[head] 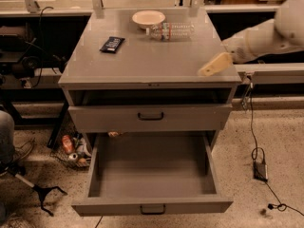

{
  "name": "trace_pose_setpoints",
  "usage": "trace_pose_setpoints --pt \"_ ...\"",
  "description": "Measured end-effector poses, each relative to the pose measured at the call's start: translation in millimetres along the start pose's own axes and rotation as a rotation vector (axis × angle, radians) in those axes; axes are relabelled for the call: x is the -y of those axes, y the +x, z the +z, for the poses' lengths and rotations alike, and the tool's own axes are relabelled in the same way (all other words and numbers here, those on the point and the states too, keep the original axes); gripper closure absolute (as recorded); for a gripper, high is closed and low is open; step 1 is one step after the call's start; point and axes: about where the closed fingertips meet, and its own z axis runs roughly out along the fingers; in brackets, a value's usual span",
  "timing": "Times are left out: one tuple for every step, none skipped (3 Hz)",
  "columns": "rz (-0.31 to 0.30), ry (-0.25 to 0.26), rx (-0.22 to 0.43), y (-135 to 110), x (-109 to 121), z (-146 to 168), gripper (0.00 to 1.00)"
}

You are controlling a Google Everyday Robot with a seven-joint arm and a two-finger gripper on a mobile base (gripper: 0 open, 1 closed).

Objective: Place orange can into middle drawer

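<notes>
The gripper (205, 71) hangs over the counter's (152, 63) right edge, fingers open and empty; the orange can (114, 134) peeks at the pulled-out bottom drawer's (152, 175) back.

Claw (214, 64) above the cabinet top (152, 63), right edge

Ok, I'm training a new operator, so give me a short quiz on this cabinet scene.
1. True or false: the bottle on the cabinet top stands upright.
2. Which drawer is pulled out? A) the lower drawer B) the upper drawer C) both
3. Fill in: seen from the camera, the gripper is near the cabinet top's front ____ corner.
Key: 1 false, the bottle lies on its side; 2 A; 3 right.
</notes>
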Motion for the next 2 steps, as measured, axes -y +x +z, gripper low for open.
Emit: trace_pose_setpoints --pt "0.102 0.109 -0.040 41 50 -34 0.00" --pt "0.162 0.233 -0.067 67 92 -88 0.00"
